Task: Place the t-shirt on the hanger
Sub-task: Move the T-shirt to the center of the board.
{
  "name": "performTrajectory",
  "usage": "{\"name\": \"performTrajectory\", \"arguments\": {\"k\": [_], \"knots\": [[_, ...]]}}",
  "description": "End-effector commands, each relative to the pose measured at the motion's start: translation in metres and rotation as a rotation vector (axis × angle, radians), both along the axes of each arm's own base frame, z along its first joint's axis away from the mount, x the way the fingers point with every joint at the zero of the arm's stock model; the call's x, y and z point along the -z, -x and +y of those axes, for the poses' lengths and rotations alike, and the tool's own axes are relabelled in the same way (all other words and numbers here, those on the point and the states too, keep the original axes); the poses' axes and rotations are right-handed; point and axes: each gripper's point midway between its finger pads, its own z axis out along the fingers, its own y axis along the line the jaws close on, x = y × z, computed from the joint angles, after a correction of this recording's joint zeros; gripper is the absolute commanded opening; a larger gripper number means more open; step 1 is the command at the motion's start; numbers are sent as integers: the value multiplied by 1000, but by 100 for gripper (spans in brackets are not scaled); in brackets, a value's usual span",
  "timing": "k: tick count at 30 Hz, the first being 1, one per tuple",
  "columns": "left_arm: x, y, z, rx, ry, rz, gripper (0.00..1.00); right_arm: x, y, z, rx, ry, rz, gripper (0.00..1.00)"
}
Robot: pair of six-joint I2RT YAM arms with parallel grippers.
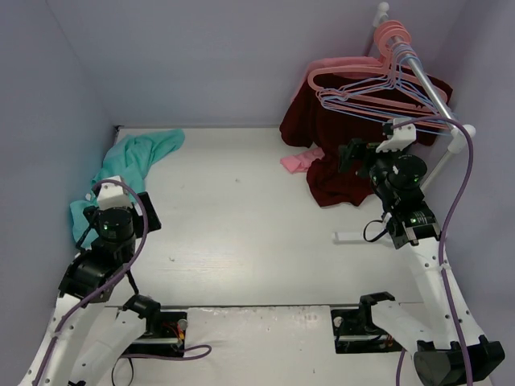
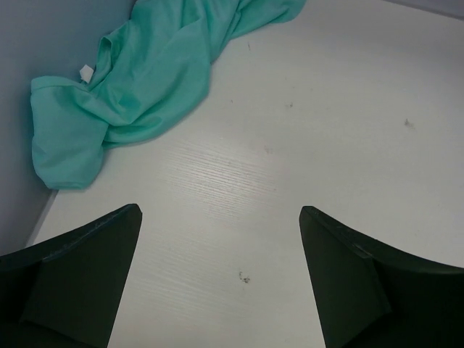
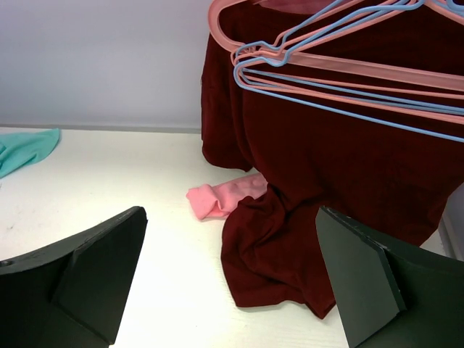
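Note:
The teal t-shirt (image 1: pixel 137 157) lies crumpled in the table's far left corner against the wall. It also shows in the left wrist view (image 2: pixel 145 80), and a bit of it in the right wrist view (image 3: pixel 25 148). My left gripper (image 1: pixel 113 203) is open and empty, just short of the shirt, over bare table (image 2: pixel 219 217). Thin light-blue hangers (image 1: pixel 362 100) hang with pink ones on the rail at the far right, and show in the right wrist view (image 3: pixel 348 107). My right gripper (image 1: pixel 364 153) is open and empty (image 3: pixel 232 217), below and in front of the hangers.
A dark maroon garment (image 1: pixel 338 153) hangs from the rail and spills onto the table (image 3: pixel 326 181). A small pink cloth (image 1: pixel 299 161) lies beside it (image 3: pixel 221 197). Thick pink hangers (image 1: pixel 354 72) share the silver rail (image 1: pixel 426 80). Walls enclose the table on three sides.

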Motion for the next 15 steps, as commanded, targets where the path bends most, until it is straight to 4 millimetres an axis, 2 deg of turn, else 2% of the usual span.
{"name": "performTrajectory", "arguments": {"k": [1,6,8,12,14,15], "knots": [[-12,-15,-1,-57,41,-33,87,-28,-4,-5,46,-43,-96,100],[4,-31,-2,-119,50,27,87,-21,-6,-5,52,-38,-79,100],[14,-44,-2,-157,63,67,87,-13,-4,4,-5,-13,-71,100],[45,-81,5,-270,160,132,87,10,-6,9,-23,-13,-18,100],[65,-103,16,-346,177,161,86,19,-7,13,-38,-26,5,100],[64,-113,26,-381,188,130,87,22,-8,16,-48,-34,14,100]]}}
